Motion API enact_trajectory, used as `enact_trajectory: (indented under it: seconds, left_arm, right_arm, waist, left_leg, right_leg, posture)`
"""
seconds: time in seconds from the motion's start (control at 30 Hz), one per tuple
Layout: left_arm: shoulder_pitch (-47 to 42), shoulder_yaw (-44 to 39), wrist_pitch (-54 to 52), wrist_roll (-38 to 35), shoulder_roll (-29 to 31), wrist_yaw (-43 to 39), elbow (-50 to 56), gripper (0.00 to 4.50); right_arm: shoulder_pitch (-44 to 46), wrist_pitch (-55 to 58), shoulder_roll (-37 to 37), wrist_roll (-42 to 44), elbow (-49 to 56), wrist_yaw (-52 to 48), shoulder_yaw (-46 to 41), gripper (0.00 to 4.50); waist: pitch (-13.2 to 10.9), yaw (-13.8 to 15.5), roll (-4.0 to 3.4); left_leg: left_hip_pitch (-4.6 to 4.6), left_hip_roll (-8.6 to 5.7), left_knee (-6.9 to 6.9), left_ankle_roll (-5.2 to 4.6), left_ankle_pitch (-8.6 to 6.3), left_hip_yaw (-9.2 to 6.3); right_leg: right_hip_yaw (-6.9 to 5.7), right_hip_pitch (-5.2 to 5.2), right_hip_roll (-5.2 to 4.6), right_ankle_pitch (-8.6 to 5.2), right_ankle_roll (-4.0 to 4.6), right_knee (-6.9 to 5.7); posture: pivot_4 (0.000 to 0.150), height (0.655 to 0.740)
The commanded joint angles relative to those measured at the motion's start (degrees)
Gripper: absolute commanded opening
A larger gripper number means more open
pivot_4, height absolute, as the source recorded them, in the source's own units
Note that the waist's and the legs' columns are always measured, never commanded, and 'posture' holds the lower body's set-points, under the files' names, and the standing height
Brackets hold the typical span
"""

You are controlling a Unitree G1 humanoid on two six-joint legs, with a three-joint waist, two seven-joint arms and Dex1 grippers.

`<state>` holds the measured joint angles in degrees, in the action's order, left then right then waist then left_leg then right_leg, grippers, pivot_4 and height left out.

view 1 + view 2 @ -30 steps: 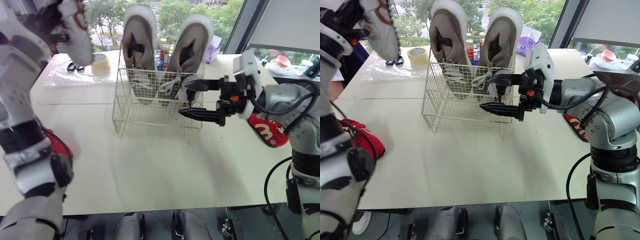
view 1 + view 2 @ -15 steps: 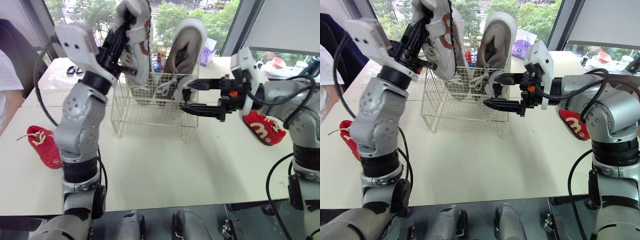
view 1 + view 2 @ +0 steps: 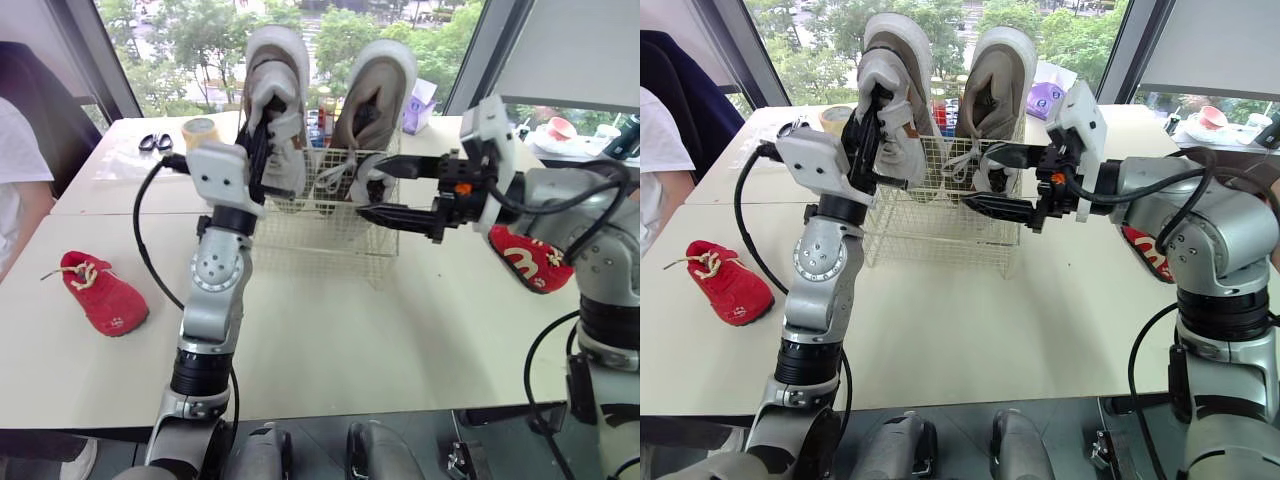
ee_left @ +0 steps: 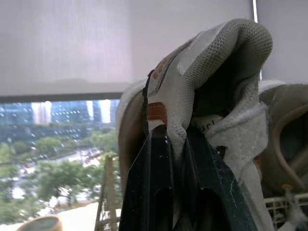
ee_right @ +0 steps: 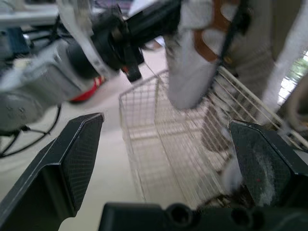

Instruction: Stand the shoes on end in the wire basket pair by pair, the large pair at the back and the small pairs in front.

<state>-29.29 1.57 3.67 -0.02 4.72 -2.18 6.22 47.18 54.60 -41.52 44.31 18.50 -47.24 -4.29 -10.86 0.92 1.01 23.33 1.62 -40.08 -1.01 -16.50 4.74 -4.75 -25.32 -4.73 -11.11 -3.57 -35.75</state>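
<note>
Swung down to the wire basket (image 3: 330,228) just now, left tool (image 4: 174,134) clamped on white sneaker (image 4: 211,62) heel collar (soft, light, good spot); right tool (image 3: 372,186) gaping, empty.

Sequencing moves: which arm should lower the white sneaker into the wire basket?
Left. The left gripper is shut on the white sneaker at the left end of the wire basket; the right gripper is open and empty.
</note>
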Motion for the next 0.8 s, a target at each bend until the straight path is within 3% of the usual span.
enact_trajectory:
  seconds: [0.03, 0.2, 0.33, 0.43, 0.57, 0.63, 0.8]
  left_arm:
    - [1.99, 1.44, 2.12, 2.29, -0.01, -0.11, -2.90, 0.05]
    - [1.75, 0.53, 4.78, 2.94, 0.21, 0.15, -7.22, 0.05]
    - [2.82, -1.40, -0.75, -3.30, -0.22, -2.92, -3.51, 0.05]
    - [3.40, -2.21, -4.30, -7.19, -0.05, -5.14, 0.83, 1.10]
    - [3.28, -4.60, -11.18, -11.96, 0.51, -5.58, 6.72, 3.19]
    - [3.28, -5.44, -16.88, -14.74, 3.80, -7.76, 12.85, 4.28]
    - [4.94, -9.09, -31.01, -20.25, 15.86, -12.49, 25.14, 4.42]
  right_arm:
    - [0.28, -0.12, -0.27, 1.27, 1.64, 0.88, -2.04, 4.50]
    - [0.08, -0.46, -0.07, 1.41, 1.10, 1.19, -2.13, 4.50]
    - [-0.50, -0.70, -0.78, 1.11, 1.35, 0.98, -2.30, 4.50]
    - [-0.87, -1.29, -0.70, 0.54, 0.99, 0.90, -1.99, 4.50]
    - [-1.74, -2.03, -0.61, -0.34, 1.10, 0.95, -1.54, 4.50]
    - [-2.25, -2.01, -0.59, -0.39, 1.18, 0.93, -1.54, 4.50]
    - [-3.33, -2.23, -0.91, -0.43, 0.63, 0.77, -1.94, 4.50]
  waist:
    - [-0.01, -0.15, 0.01]
    - [-0.01, -0.17, 0.00]
    - [-0.01, -0.18, 0.00]
    - [-0.02, -0.29, -0.01]
    - [-0.03, -0.21, 0.00]
    - [-0.03, -0.20, 0.00]
    - [-0.04, -0.30, -0.02]
  left_leg:
    - [0.05, 0.01, 0.00, 0.00, 0.00, 0.00]
    - [0.11, 0.03, 0.05, -0.16, -0.10, 0.03]
    - [0.10, 0.04, 0.04, -0.16, -0.10, 0.03]
    - [0.11, 0.06, 0.05, -0.16, -0.10, 0.04]
    - [0.12, 0.07, 0.05, -0.16, -0.10, 0.04]
    - [0.13, 0.07, 0.05, -0.16, -0.10, 0.04]
    - [0.14, 0.08, 0.08, -0.15, -0.11, 0.04]
  right_leg:
    - [0.00, -0.05, 0.01, 0.00, 0.00, 0.03]
    - [-0.02, -0.12, 0.01, 0.00, -0.01, 0.08]
    - [-0.03, -0.10, 0.00, 0.00, -0.01, 0.11]
    - [-0.03, -0.10, 0.01, 0.00, -0.01, 0.15]
    - [-0.04, -0.10, 0.03, 0.00, -0.01, 0.20]
    - [-0.04, -0.09, 0.03, 0.00, 0.00, 0.23]
    - [-0.03, -0.10, 0.06, 0.00, -0.01, 0.25]
  posture:
    - [0.150, 0.7400]
    - [0.150, 0.7400]
    - [0.150, 0.7400]
    - [0.150, 0.7400]
    - [0.150, 0.7400]
    - [0.150, 0.7400]
    - [0.150, 0.7400]
